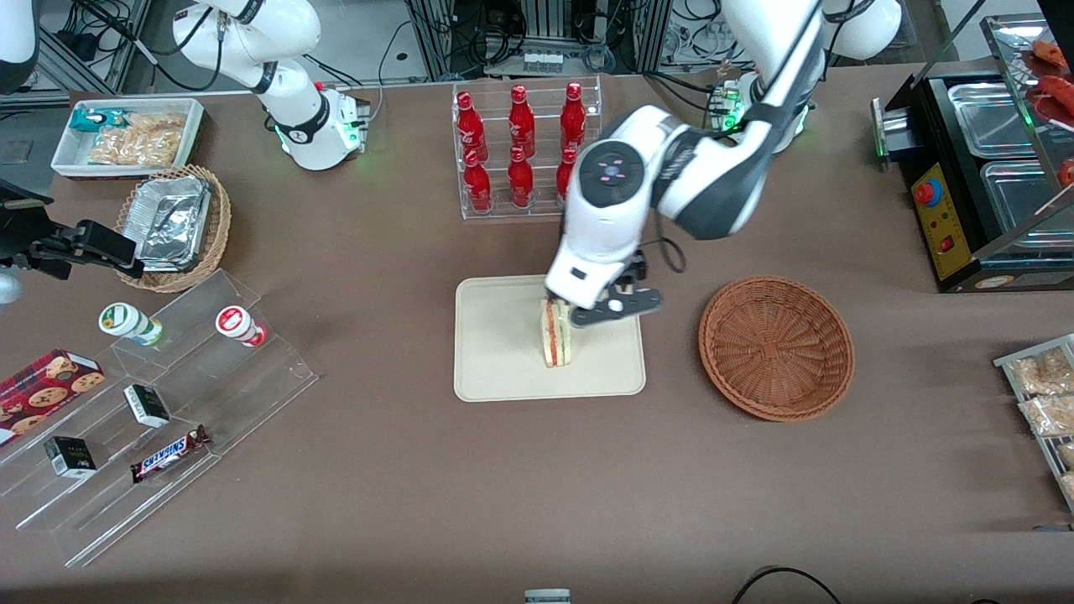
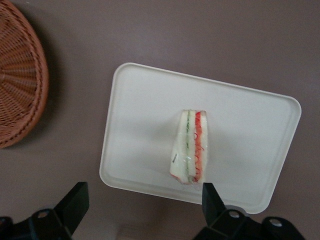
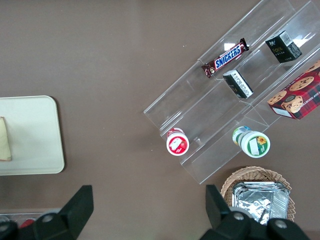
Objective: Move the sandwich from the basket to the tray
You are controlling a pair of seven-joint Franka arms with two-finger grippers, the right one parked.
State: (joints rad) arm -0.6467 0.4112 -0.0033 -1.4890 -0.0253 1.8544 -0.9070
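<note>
So the sandwich (image 2: 189, 146) is sitting on the tray (image 2: 250, 125) now, standing on its edge with the red, orange and green filling stripes facing up toward the wrist camera. It's resting roughly mid-tray, a bit toward the tray's basket-side half. The basket (image 1: 776, 346) is lying just beside the tray, toward the working arm's end of the surface, and it's looking empty.

The tool (image 2: 140, 200) is hovering right above the tray, over the sandwich end that's farther from the front camera. In the wrist view its two fingers (image 2: 75, 202) are spread wide, with nothing between them, and the sandwich is sitting clear of both. So I'm reading this as the release step: the drop-off is basically done and the task is looking close to finished.

Next move, if I'm guessing, is just lifting the tool straight up and away from the tray. The one thing I'd be watching is that the wedge is balancing on a narrow edge, so a finger brushing it on the way out could tip it over. A clean vertical exit with the fingers kept apart seems like what it's calling for.

There's also a rack of red bottles (image 1: 520, 151) sitting near the tray, farther from the front camera, well out of the way.
</note>
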